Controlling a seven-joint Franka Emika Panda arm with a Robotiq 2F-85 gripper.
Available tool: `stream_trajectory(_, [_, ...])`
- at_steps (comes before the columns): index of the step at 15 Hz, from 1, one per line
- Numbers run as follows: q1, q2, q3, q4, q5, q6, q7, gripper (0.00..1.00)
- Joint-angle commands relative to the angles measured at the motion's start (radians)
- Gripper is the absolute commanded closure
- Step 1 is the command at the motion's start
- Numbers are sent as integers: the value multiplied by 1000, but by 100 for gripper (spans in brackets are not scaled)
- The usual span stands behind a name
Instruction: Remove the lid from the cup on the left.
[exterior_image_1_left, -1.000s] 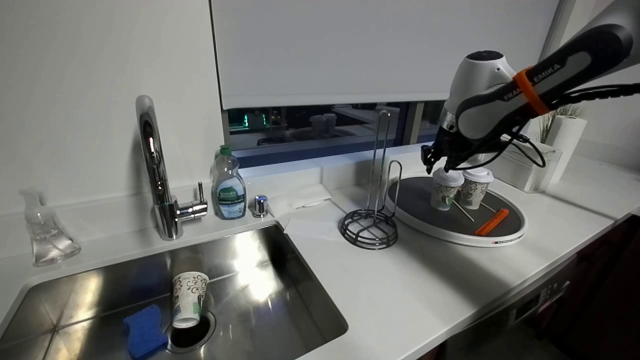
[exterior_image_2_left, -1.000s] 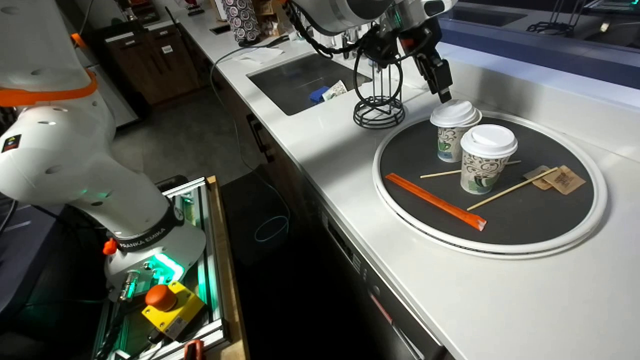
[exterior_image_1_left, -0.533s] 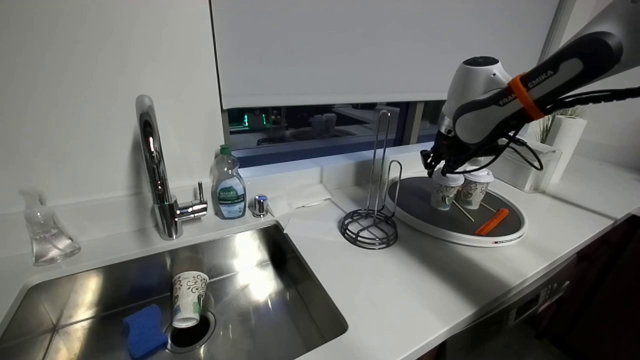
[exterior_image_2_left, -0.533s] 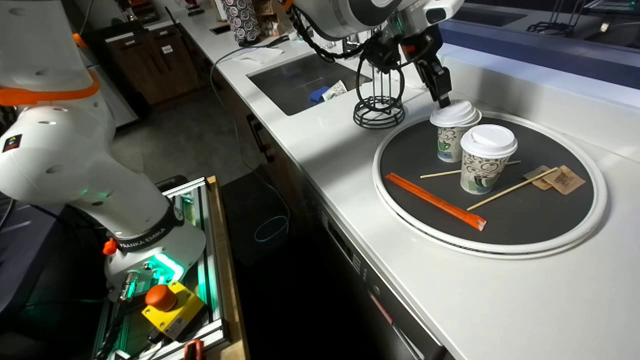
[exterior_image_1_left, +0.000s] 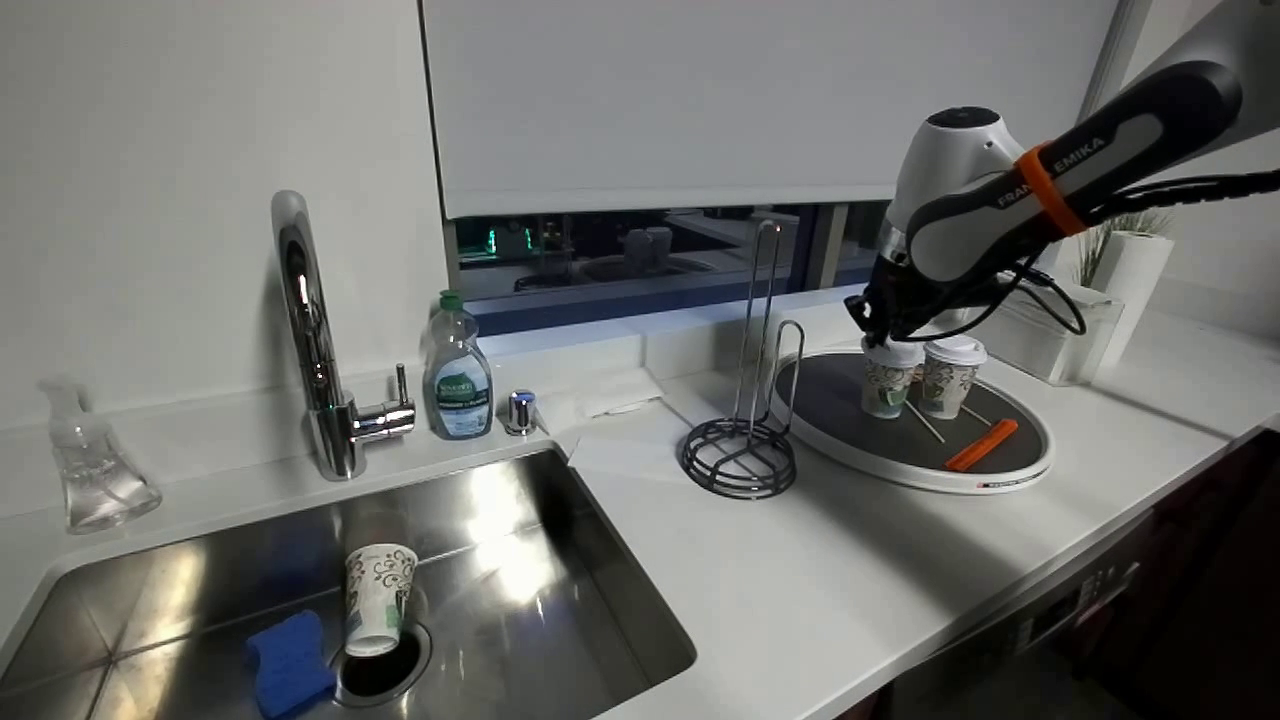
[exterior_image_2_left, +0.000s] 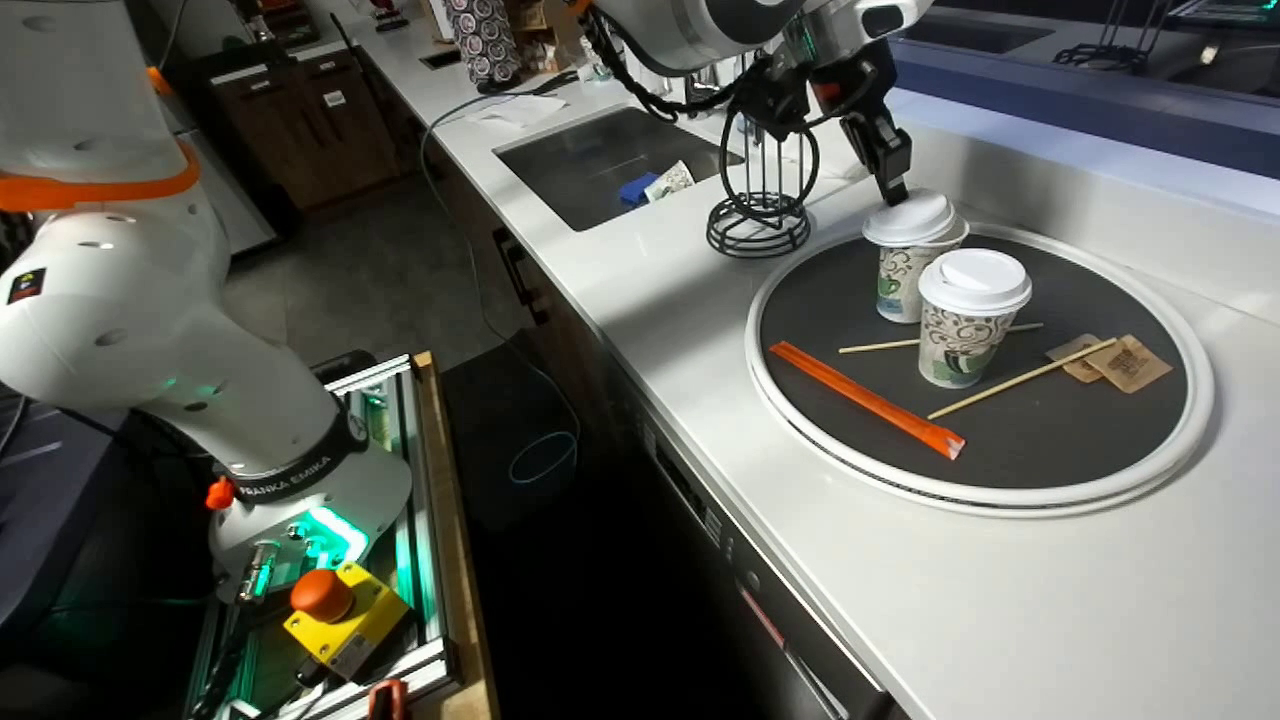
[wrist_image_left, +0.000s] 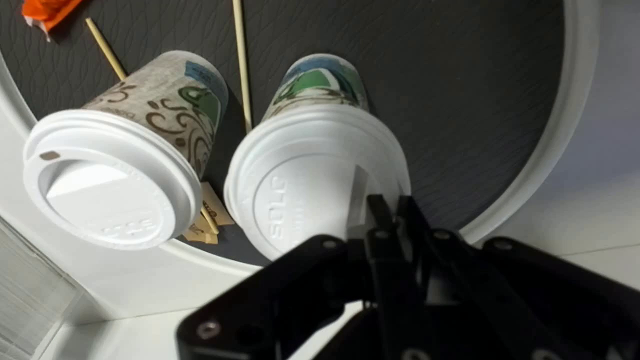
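Lid (wrist_image_left: 305, 185) tilted higher | tray (exterior_image_2_left: 1060, 450) on white counter (exterior_image_2_left: 1100, 610) | window (exterior_image_1_left: 600, 255) behind

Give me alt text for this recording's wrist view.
A gripper pinches the edge of the white lid of a patterned cup. A second lidded cup stands beside it on a round dark tray with wooden sticks, an orange wrapper and brown packets.

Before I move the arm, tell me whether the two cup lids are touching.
Apart. The wrist view shows a strip of dark tray between the lid at the gripper and the other lid.
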Motion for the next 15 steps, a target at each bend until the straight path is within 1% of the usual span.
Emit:
stream_trajectory(1, [22, -40, -23, -6, 5, 8, -2, 98])
stream_trajectory(3, [25, -66, -13, -12, 10, -11, -13, 98])
stream_trajectory(5, [43, -98, -14, -27, -22, -38, 1, 98])
stream_trajectory(7, [36, -132, 24, -60, 32, -39, -54, 98])
stream_trajectory(8, [25, -149, 56, -87, 88, -20, -114, 98])
stream_trajectory(9, [22, -162, 77, -103, 129, -23, -149, 98])
stream_trajectory(10, [17, -185, 105, -135, 193, -26, -201, 98])
stream_trajectory(13, [9, -193, 159, -174, 344, -10, -348, 98])
stream_trajectory(14, [13, -185, 157, -173, 347, -29, -352, 98])
stream_trajectory(15, [18, -177, 145, -175, 315, -43, -320, 98])
